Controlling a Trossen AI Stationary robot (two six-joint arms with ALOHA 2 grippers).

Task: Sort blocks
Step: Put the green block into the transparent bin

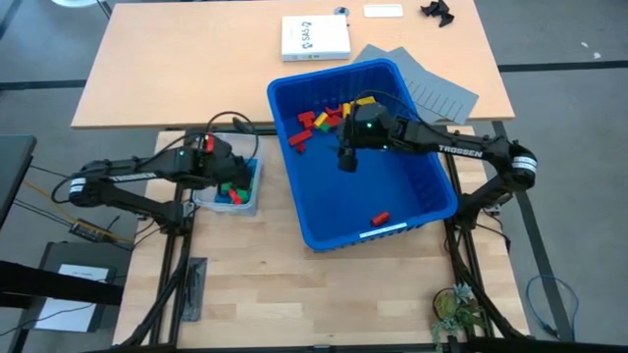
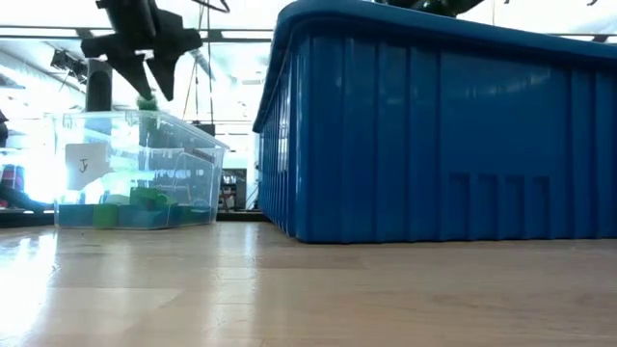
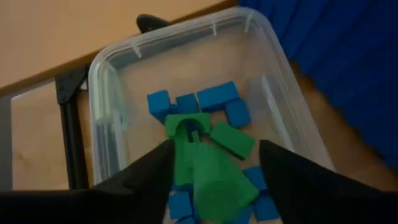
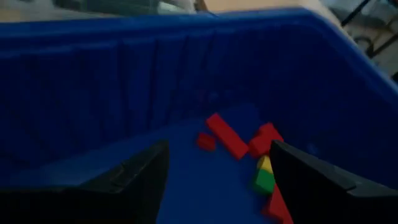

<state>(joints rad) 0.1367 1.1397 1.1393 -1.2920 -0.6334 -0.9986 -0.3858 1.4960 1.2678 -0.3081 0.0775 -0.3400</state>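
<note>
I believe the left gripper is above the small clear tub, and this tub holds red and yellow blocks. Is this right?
Not fully. The left gripper is above the small clear tub, but the blocks in it are blue and green, as the left wrist view shows. The red and yellow blocks lie in the large blue bin, seen in the high view.

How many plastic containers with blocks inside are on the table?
2. The large blue bin sits in the middle of the table. The small clear tub stands beside it, on the robot's left. No other shows, though the arms may hide something.
</note>
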